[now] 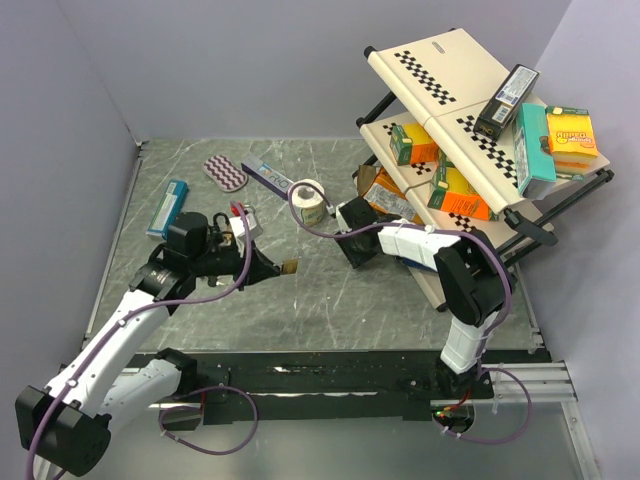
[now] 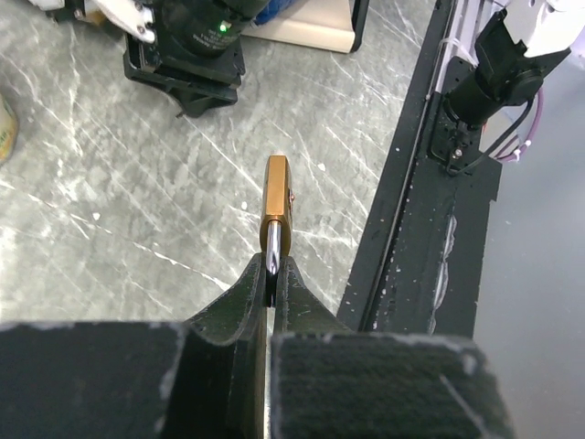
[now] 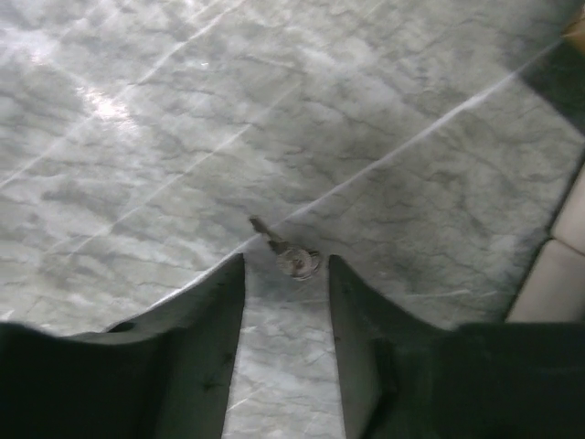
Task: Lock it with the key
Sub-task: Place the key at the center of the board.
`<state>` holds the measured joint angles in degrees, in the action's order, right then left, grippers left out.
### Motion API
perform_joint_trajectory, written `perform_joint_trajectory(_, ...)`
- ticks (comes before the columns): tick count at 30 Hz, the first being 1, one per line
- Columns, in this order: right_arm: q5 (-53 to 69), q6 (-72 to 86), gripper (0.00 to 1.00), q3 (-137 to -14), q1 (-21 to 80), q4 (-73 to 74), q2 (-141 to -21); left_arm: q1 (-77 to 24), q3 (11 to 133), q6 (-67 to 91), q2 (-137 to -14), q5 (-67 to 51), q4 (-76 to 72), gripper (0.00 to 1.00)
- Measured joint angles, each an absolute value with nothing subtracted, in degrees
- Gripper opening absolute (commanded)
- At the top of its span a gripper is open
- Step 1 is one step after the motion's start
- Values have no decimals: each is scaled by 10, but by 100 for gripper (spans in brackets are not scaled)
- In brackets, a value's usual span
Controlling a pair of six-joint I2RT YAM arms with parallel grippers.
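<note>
Near the middle of the marble table (image 1: pixel 330 300), seen from above, our two arms reach toward each other, the right one at about 2 o'clock from the left one's tip. On the left wrist camera the left gripper (image 2: pixel 274 267) is closed tight on the padlock (image 2: pixel 277 197). Its dark fingers pinch the silver shackle, and the brass body sticks out past the fingertips toward 12 o'clock, seen edge-on. The padlock is held well clear of the table. On the right wrist camera the right gripper (image 3: pixel 286 263) stands partly open and holds nothing, its two fingers pointing down at the stone. The key (image 3: pixel 291 258) lies flat on the table in the gap between those fingers, touching neither. Its round head is at the 4 o'clock end and its thin blade points toward 10 o'clock. At 12 o'clock from the padlock in the top view stands a white roll (image 1: pixel 312 203). A tilted rack (image 1: pixel 440 60) of boxes fills the 2 o'clock corner.
</note>
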<state>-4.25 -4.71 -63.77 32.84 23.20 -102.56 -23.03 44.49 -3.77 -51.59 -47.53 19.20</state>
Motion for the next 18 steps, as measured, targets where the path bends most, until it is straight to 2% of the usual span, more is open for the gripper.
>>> perform_joint_trajectory(1,-36,-44,61,-638,328,233,-1025,-229,443,-35,-516,-475,192,1)
perform_joint_trajectory(4,-11,-38,76,-638,331,238,-1018,-219,442,-13,-517,-478,194,1)
perform_joint_trajectory(10,53,-44,93,-639,354,242,-945,-168,450,36,-577,-499,217,1)
perform_joint_trajectory(13,96,-71,98,-639,377,232,-891,-149,473,44,-636,-507,255,1)
perform_joint_trajectory(18,154,-149,98,-647,420,221,-837,-125,507,56,-728,-557,300,1)
